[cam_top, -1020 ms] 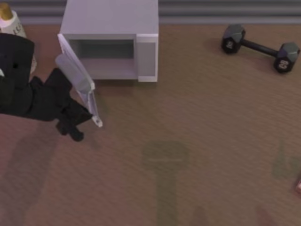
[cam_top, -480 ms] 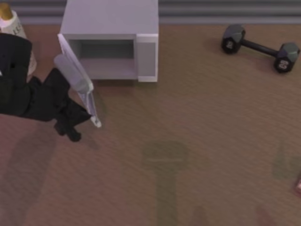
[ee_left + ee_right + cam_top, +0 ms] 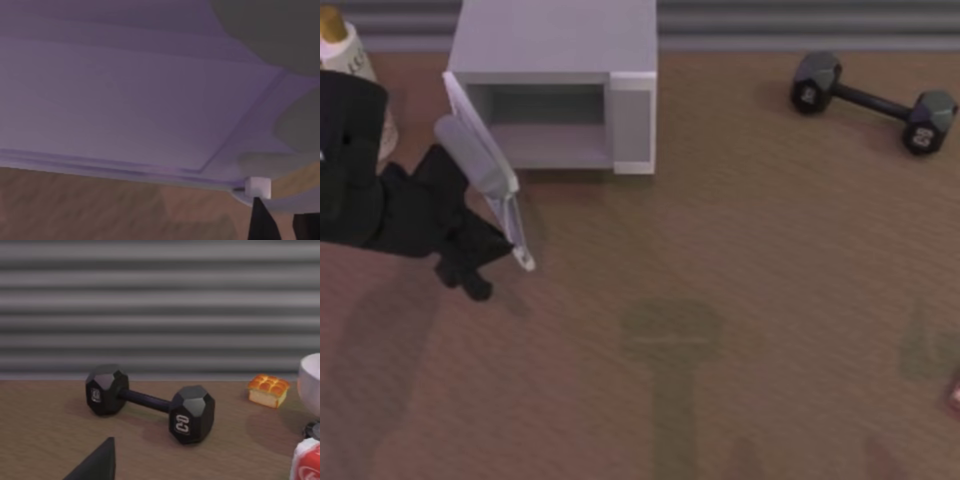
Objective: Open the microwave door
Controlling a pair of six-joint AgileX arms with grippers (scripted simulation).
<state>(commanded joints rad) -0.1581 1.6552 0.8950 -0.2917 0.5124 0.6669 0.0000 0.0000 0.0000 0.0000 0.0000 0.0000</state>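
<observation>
The small boxy white-grey microwave (image 3: 555, 60) is sitting at the back of the brown wooden table (image 3: 740, 300), left of centre, with its white-framed, grey-windowed microwave door (image 3: 485, 170) standing swung out from the front left corner toward the table's near left. The black left gripper (image 3: 505, 250) is sitting at the door's outer end beside the white bar handle (image 3: 259, 187), its arm lying to the door's left, while a cream bottle with a tan cap (image 3: 345, 50) is standing behind that arm at the far left edge. A black hexagonal dumbbell (image 3: 873, 102) is lying well to the microwave's right near the back; in the right wrist view, a golden square bread piece (image 3: 268, 390) is resting beyond it to one side.
</observation>
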